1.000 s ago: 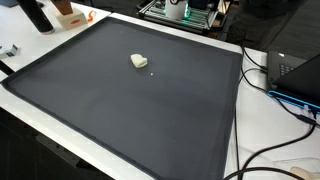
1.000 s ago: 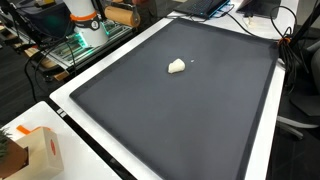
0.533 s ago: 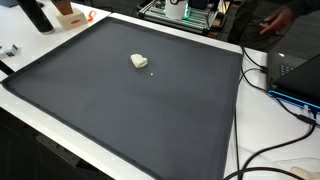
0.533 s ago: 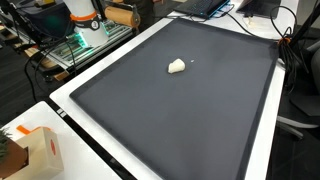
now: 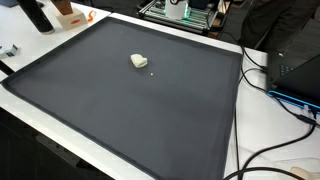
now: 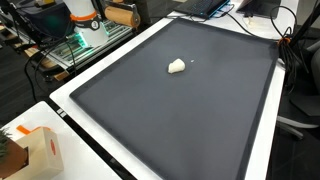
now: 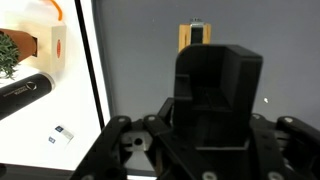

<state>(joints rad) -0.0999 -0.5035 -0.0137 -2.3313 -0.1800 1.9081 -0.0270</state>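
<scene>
The dark mat (image 5: 150,110) is looked down on obliquely, from a moderate distance and from different corners, in both exterior views; the small white lump (image 5: 139,61) is shared. In the wrist view, the mat's edge, the white table (image 7: 70,100) and an orange-marked box (image 7: 52,40) are seen from close above.

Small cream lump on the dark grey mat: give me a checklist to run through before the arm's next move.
1. Small cream lump lies alone on the dark grey mat, only a tiny white speck beside it: ok.
2. Lump shows in the wrist view: not ok.
3. Black gripper, jaws open: cannot tell.
4. Gripper shows in both exterior views: not ok.
</scene>
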